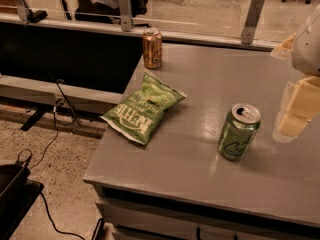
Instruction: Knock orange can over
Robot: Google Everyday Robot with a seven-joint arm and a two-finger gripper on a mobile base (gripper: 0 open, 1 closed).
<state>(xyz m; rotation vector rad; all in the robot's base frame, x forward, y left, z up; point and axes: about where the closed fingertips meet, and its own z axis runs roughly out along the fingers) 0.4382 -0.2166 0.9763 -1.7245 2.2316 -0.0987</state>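
Note:
The orange can [152, 48] stands upright at the far left corner of the grey table [200, 154], close to the table's back edge. It is copper-orange with a silver top and a dark curved mark on its side. My gripper [295, 111] is at the right edge of the view, pale and cream-coloured, hanging over the table's right side. It is far from the orange can and just right of the green can [238, 131].
A green can stands upright at centre right. A green chip bag [144, 107] lies flat near the table's left edge. A glass barrier with metal posts [251, 21] runs behind the table. Cables lie on the floor at left.

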